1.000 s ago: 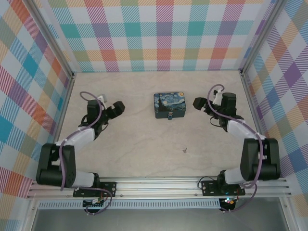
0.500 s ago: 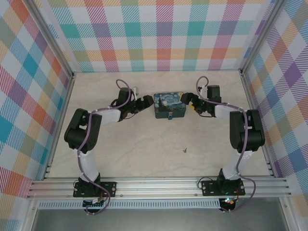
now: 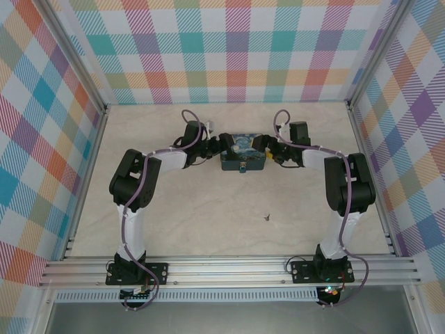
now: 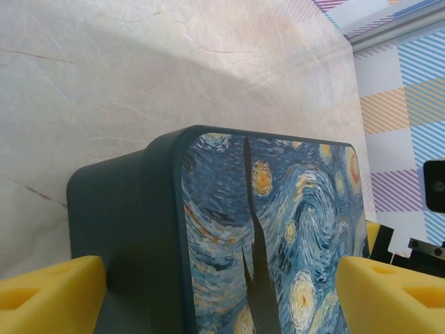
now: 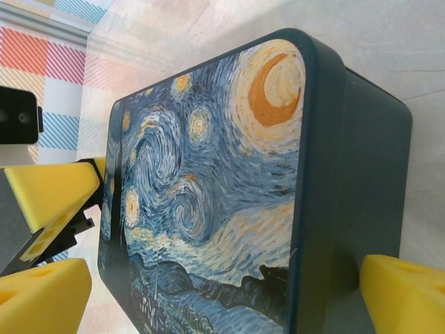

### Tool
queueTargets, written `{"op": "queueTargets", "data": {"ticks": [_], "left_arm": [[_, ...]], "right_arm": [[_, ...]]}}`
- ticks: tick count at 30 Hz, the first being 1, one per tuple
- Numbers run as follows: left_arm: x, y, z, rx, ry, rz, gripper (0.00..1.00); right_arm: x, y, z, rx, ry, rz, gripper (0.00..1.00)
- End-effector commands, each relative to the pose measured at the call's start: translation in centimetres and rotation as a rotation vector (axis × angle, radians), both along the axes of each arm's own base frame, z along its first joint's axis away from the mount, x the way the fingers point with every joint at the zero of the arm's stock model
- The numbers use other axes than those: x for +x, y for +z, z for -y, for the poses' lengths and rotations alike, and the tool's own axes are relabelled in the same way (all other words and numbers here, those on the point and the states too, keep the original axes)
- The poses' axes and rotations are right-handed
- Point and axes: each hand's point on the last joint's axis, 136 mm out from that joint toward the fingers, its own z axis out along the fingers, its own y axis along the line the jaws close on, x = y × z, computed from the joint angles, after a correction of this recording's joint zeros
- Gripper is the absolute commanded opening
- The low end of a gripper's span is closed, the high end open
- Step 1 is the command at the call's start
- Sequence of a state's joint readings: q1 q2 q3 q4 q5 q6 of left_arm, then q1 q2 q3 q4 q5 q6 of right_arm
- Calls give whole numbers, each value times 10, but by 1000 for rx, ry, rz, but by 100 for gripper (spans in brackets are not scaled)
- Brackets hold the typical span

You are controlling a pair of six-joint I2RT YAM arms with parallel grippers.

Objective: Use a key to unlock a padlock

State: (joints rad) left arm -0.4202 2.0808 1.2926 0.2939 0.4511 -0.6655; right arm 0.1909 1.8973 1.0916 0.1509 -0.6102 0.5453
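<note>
You are looking down on a pale surface [image 3: 181, 209] where both arms are reaching inward to a blue-and-yellow painted box [image 3: 243, 152]. The left end effector [image 3: 224, 144] is sitting at the box's left end and the right end effector [image 3: 263, 146] at its right end. Both are released, their yellow pads [image 4: 52, 292] spreading wide to either side of the box in the wrist views. Whether any pad is touching it, I cannot tell.

The padlock [image 3: 243, 169] is hanging at the box's near face. The key [image 3: 267, 217] is lying flat on the surface, well apart, nearer the arm bases.

If you are clenching now, you are risking shoving the box and swinging the padlock out of reach. The two end effectors are working close together and could collide. The key, a flat sliver, is likely to slip from a pinch.
</note>
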Motion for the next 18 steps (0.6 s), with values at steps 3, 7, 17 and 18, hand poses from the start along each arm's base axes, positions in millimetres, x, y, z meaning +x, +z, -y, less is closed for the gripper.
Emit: {"op": "queueTargets", "data": {"ticks": [3,7,17,18], "left_arm": [[-20,24,-1,-5,-40,26,86],[-38,24,-13,9,-27,17,86],[-71,13,-47,66,33,-4,89],[-71,14,-49,64,40,-5,89]], "right_arm": [[-33,19,-33,45,123,27,98],[-55,21,-48,36,159,27,98],[-108,10,-75,18,212,-15,98],[-113,10,-78,19,220,-18,98]]}}
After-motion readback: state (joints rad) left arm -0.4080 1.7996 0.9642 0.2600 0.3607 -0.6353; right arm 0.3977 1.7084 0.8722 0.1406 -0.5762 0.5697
